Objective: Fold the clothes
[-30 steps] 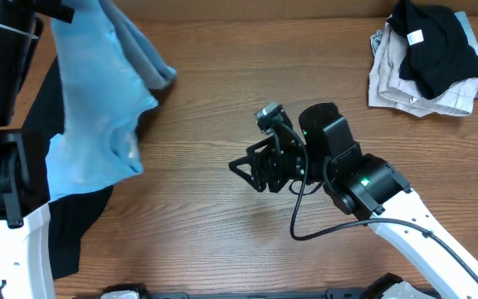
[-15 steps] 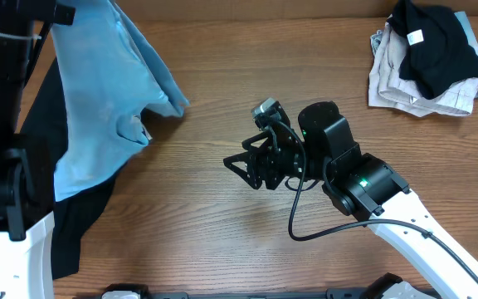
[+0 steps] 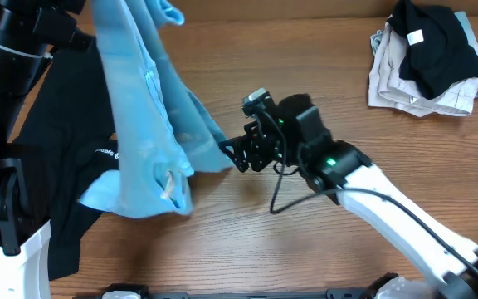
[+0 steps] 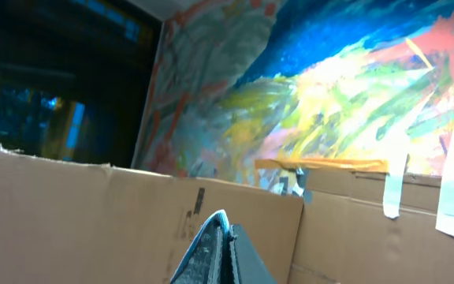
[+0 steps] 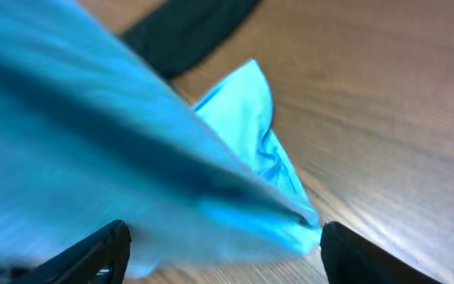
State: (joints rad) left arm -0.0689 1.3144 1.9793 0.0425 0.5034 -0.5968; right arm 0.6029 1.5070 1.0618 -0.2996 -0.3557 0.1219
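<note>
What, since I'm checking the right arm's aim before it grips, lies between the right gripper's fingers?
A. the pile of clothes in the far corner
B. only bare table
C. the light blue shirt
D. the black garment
C: in the right wrist view a hanging corner of the light blue shirt fills the gap between the spread fingers of the right gripper.

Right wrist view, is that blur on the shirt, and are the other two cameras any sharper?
Right wrist view: the light blue T-shirt is smeared and soft near the lens, while the wooden table grain is clearer. Overhead view: evenly lit, mostly sharp, no strong glare. Left wrist view: fairly sharp on the cardboard wall, dark at upper left.
</note>
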